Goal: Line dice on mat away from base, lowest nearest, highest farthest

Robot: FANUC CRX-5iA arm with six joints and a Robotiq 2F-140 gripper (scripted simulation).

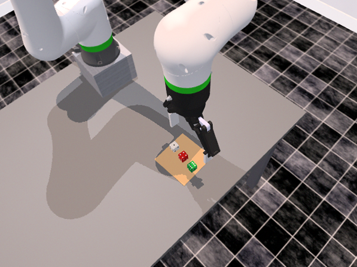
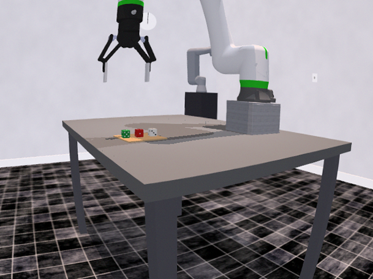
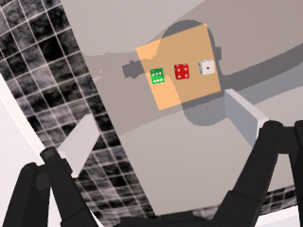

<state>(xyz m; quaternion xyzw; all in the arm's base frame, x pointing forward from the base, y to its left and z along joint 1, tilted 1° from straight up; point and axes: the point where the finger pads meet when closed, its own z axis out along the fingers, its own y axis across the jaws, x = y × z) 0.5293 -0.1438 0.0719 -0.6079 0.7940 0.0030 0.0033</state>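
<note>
The mat (image 1: pixel 169 164) (image 2: pixel 156 138) (image 3: pixel 185 43) lies flat on the table, with all three dice flat on it in a nearly straight, spaced row leading away from the base. The white die (image 1: pixel 174 146) (image 2: pixel 152 131) (image 3: pixel 206 67), one pip on top, is nearest the base. The red die (image 1: pixel 182 156) (image 2: pixel 138 132) (image 3: pixel 182 71), four on top, is in the middle. The green die (image 1: pixel 191 166) (image 2: pixel 125 134) (image 3: pixel 157 76), six on top, is farthest. My gripper (image 1: pixel 190 143) (image 2: pixel 125 81) (image 3: pixel 158 113) is wide open and empty, high above the mat and dice.
The robot's base (image 1: pixel 100 55) (image 2: pixel 253 93) stands on a grey block (image 1: pixel 115 78) (image 2: pixel 252 118) at the table's far side from the green die. The table (image 1: pixel 116 240) (image 2: pixel 227 152) has an edge beyond the green die. The arm's shadow falls across part of the mat.
</note>
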